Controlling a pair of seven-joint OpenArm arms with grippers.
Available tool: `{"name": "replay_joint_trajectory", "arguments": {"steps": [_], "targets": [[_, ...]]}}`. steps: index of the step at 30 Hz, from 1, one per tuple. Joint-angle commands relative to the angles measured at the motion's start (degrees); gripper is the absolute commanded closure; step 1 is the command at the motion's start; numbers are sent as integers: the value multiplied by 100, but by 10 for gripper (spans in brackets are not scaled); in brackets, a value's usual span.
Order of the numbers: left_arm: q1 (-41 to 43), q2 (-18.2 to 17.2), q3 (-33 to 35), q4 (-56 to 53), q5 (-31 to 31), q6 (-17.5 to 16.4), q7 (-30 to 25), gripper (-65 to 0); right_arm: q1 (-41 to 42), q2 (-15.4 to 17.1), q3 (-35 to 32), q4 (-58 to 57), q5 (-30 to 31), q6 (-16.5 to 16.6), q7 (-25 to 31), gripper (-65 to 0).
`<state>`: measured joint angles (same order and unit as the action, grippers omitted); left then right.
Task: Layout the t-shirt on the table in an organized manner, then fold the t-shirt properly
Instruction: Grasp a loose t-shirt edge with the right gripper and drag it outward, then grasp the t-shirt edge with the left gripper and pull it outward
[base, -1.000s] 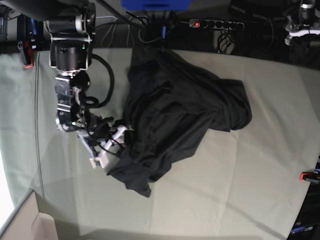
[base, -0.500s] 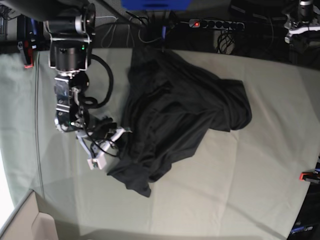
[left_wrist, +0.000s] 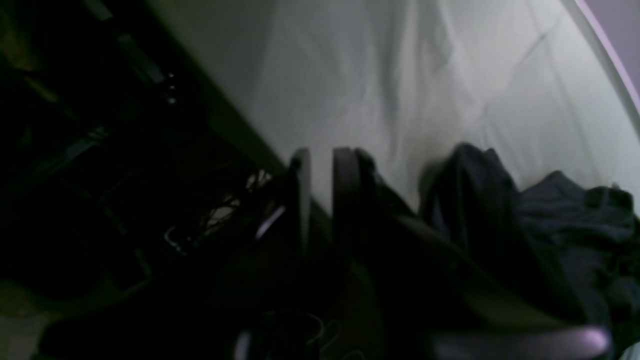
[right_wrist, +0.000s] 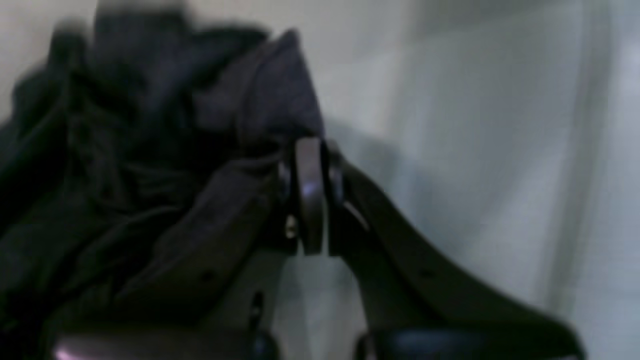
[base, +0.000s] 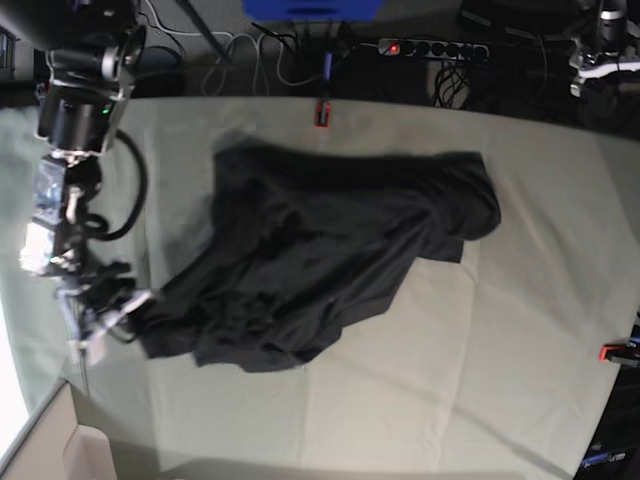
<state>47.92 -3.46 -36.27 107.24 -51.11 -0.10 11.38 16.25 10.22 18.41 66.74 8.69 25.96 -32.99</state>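
While the right gripper (base: 118, 312), jaws clamped on a corner, holds the crumpled charcoal-black fabric t-shirt (base: 330, 260) near the left edge of the pale grey-green cloth-covered bench (base: 500, 380), the left jaws are empty and a slit apart.

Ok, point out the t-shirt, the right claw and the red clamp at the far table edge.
t-shirt (base: 330, 260), base view, middle of the dark cloth.
right claw (right_wrist: 311, 195), right wrist view, between shut tips.
red clamp (base: 322, 112), base view, its body.

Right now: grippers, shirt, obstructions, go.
Right gripper shut on the t-shirt edge. Left gripper empty, jaws a slit apart. T-shirt crumpled on table. Nothing in the way.
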Motion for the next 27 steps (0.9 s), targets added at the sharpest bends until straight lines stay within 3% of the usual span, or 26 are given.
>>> {"name": "replay_joint_trajectory", "arguments": {"steps": [1,9,20,23,27], "targets": [[-40,-36,-26,120,-27,-21,-140,-85,225,143,167,73,50,37,174,0],[-243,-62,-17,129,-54,-21,-113,-86,700,556,1240,-85,32,29,174,0],[-972,-10,-34,419,-62,-21,1539,-88,1298,1303,1539,-1623,23,11,174,-1],[-1254,-10,-34,419,-62,23,2040,-158,1324,1400,1530,-1870,23,11,174,-85],[-1623,-1,-43,384,-62,23,2585,-309,1298,1435,1521,-1870,23,11,174,-261]]}}
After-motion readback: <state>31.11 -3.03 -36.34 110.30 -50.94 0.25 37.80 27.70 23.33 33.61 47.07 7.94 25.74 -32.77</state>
